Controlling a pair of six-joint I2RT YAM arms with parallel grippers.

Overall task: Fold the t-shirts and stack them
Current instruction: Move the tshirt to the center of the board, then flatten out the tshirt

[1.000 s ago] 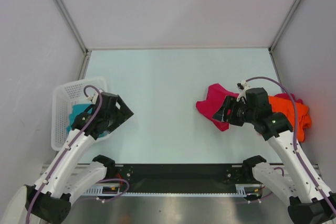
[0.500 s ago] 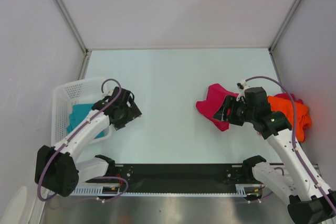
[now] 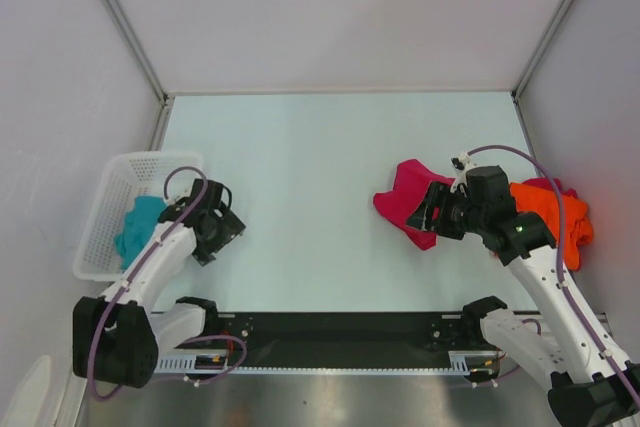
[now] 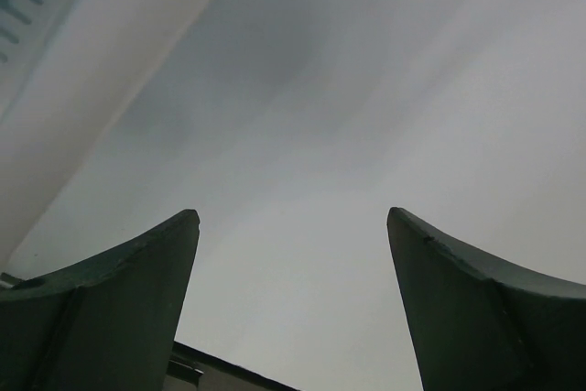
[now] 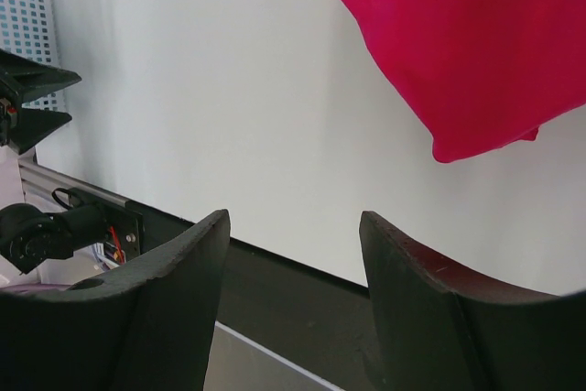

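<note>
Overhead view with both wrist views. The teal shirt lies bunched inside the white basket at 8 o'clock on the table, probably because the basket serves as the store from which each shirt is taken. The crimson shirt lies crumpled on the table at 3 o'clock. The orange shirt lies at its 3 o'clock, near the table edge. Neither of these two appears neatly folded or stacked.

The left gripper sits just outside the basket, at 3 o'clock from the teal shirt. Its fingers are spread wide with only bare surface between them, and it holds nothing.

The right gripper hangs over the near edge of the crimson shirt. Its fingers stand well apart and empty. In its wrist view the cloth lies at 1 o'clock, beyond the fingertips and apparently untouched, so the gripper seems placed for a grasp on that shirt.
</note>
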